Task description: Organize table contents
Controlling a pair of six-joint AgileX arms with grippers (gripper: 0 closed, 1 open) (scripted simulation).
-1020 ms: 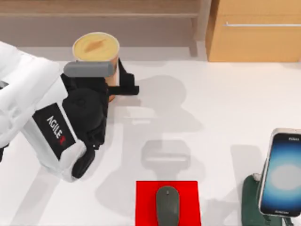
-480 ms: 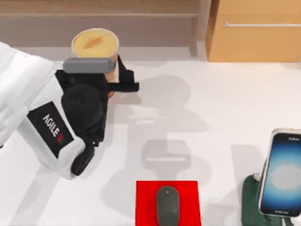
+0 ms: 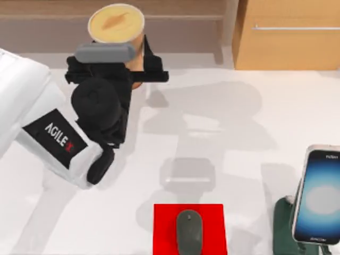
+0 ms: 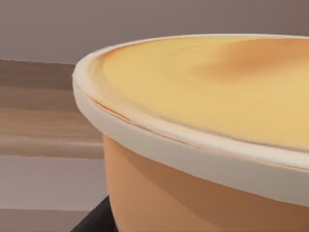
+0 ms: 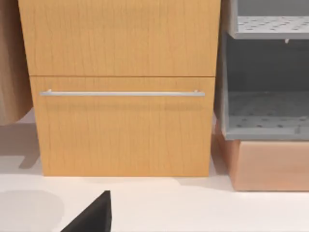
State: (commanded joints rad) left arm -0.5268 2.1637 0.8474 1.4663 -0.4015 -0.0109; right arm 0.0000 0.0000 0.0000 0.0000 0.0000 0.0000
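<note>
Presently we find the left pincer (image 3: 139, 66) clamped about the cup (image 3: 116, 24), held upright at the bench's (image 3: 223, 122) far left so nothing spills, while mouse (image 3: 189, 232) and smartphone (image 3: 317, 195) sit near the front edge.

Left arm (image 3: 50, 133) reaches from the top view's left edge toward the far left of the table; white forearm, black wrist. Left gripper (image 3: 139, 61) clamped around the cup (image 3: 117, 24), one black finger (image 3: 154, 71) showing on its right side. Right gripper: a dark fingertip (image 5: 94, 215) shows in its own wrist view.
</note>
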